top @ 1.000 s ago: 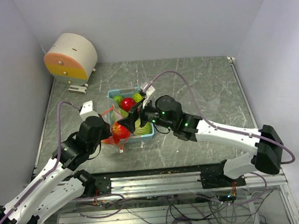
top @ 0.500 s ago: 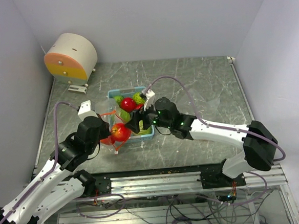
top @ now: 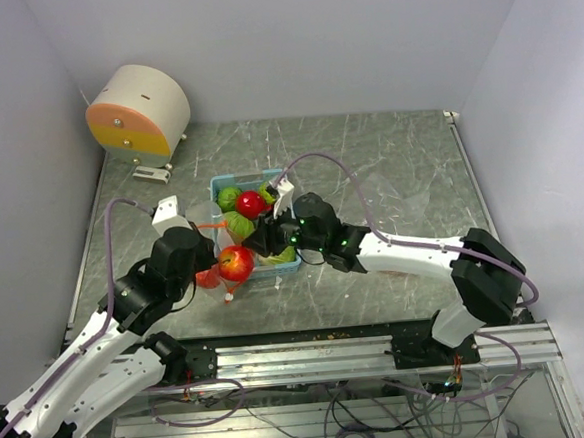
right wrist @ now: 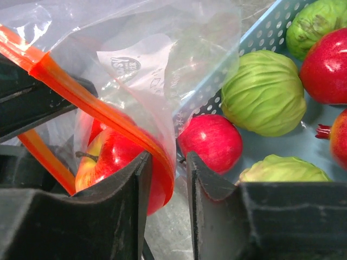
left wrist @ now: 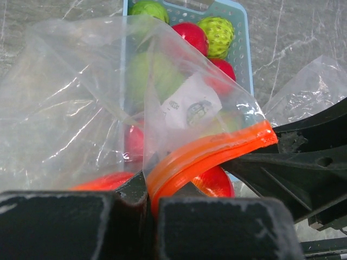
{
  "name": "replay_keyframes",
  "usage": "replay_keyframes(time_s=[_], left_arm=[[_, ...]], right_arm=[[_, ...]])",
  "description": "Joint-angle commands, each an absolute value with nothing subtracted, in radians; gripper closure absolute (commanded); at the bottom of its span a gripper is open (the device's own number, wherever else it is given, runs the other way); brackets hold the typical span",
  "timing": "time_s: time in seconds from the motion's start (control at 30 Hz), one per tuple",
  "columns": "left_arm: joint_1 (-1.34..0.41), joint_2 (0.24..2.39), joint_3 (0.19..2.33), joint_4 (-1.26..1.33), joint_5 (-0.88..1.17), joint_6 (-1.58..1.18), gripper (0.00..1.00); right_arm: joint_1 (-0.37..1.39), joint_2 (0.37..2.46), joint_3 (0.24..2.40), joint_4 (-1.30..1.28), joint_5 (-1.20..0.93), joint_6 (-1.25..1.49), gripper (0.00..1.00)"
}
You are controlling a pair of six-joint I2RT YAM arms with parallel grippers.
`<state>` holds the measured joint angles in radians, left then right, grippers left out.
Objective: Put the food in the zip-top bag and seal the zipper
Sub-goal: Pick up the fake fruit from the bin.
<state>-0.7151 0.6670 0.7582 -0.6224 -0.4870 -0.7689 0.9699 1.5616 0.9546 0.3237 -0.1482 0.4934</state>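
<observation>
Our left tool [left wrist: 149, 203] clamps the zipper [left wrist: 217, 151]; we should centre it between the slightly parted jaws of the right tool [right wrist: 169, 176].

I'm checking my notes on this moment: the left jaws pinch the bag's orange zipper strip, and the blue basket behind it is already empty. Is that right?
Not quite. The left gripper does pinch the zipper in its jaws, but the basket is not empty: the right wrist view shows a green cabbage and a red fruit lying in it, with more beside them.
</observation>
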Motion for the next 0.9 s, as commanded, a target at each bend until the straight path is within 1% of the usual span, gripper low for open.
replay_keyframes(time_s=[0.0, 0.13, 0.27, 0.37, 0.53, 0.67, 0.87], left_arm=[[-0.719, 0.675, 0.769, -0.566, -0.479, -0.785, 0.93], [-0.719, 0.683, 0.764, -0.561, -0.484, -0.785, 0.93], [-0.719, 0.713, 0.747, -0.563, -0.51, -0.785, 0.93], [-0.719, 0.759, 0.765, -0.594, -0.548, -0.785, 0.93], [-0.718, 0.81, 0.842, -0.716, -0.646, -0.765, 0.93], [-0.716, 0.798, 0.901, -0.795, -0.688, -0.747, 0.93], [-0.715, 0.752, 1.016, -0.914, -0.75, -0.716, 0.93]], right_arm=[[0.969, 1.579, 0.994, 0.364, -0.114, 0.493, 0.76], [0.968, 1.585, 1.046, 0.351, -0.095, 0.478, 1.0], [0.965, 1.576, 1.087, 0.314, -0.067, 0.462, 1.0], [0.964, 1.578, 1.164, 0.18, -0.044, 0.425, 1.0], [0.942, 1.561, 1.26, -0.037, 0.011, 0.356, 1.0], [0.892, 1.553, 1.301, -0.152, 0.011, 0.311, 1.0], [0.855, 1.559, 1.373, -0.245, -0.013, 0.241, 1.0]])
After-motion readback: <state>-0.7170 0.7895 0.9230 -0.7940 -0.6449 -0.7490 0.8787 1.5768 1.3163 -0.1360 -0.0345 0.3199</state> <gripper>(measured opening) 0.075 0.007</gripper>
